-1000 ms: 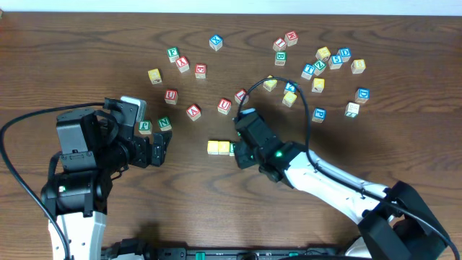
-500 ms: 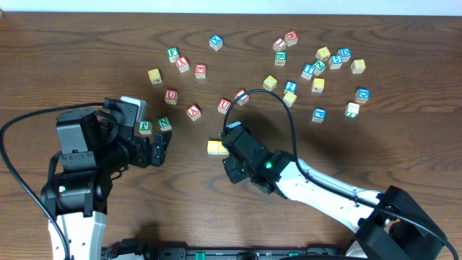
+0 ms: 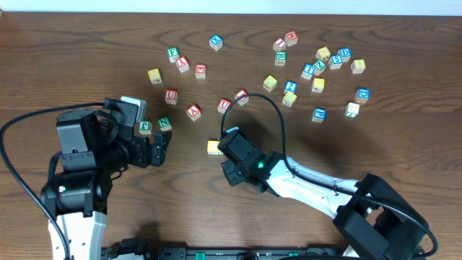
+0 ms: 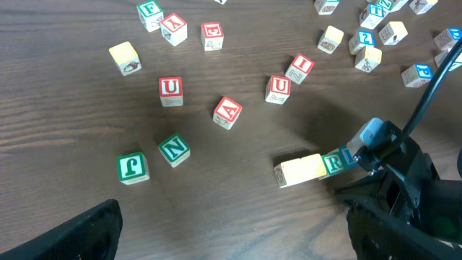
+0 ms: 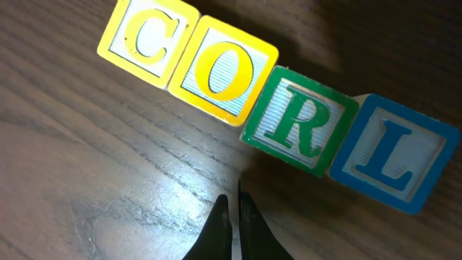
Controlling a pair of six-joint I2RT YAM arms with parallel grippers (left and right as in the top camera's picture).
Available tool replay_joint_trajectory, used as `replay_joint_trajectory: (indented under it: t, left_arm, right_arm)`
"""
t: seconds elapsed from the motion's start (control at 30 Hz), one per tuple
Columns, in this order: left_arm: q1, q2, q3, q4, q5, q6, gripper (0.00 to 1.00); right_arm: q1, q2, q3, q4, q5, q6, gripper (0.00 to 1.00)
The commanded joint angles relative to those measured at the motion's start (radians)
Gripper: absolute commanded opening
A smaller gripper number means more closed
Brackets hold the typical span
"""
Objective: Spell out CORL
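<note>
Four cubes lie side by side in one row on the table: yellow C (image 5: 148, 36), yellow O (image 5: 224, 68), green-framed R (image 5: 299, 123) and blue-framed L (image 5: 390, 155). My right gripper (image 5: 234, 206) is shut with nothing in it, its tips a short way in front of the O and R and apart from them. From overhead the right gripper (image 3: 234, 155) covers most of the row; only a yellow cube (image 3: 214, 147) shows. The left wrist view shows the yellow cubes (image 4: 299, 171) and the R (image 4: 336, 160). My left gripper (image 3: 160, 149) stands open and empty to the row's left.
Loose cubes lie behind the row: red U (image 4: 170, 89), red A (image 4: 227, 112), green N (image 4: 174, 149), and another green cube (image 4: 133, 167) near the left gripper. Several more cubes cluster at the back right (image 3: 317, 68). The right arm's cable (image 3: 278, 115) arches over the table.
My right arm has swung left and toward the near edge, now covering most of the row from above. The cubes and the left arm have not moved.
</note>
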Motion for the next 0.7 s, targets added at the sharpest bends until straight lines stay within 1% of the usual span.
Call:
replay_joint_trajectory:
  t: [0.0,0.43,0.67]
  left_arm:
    - [0.003,-0.001,0.024,0.0,0.013,0.016,0.98]
    - [0.003,-0.001,0.024,0.0,0.013,0.016,0.98]
    - [0.003,-0.001,0.024,0.0,0.013,0.016,0.98]
  right_arm:
    - [-0.006,0.002,0.001,0.003,0.014,0.019,0.01]
    - [-0.006,0.022,0.001,0.023,0.082,0.013,0.01]
    - [-0.006,0.022,0.001,0.03,0.085,0.0,0.01]
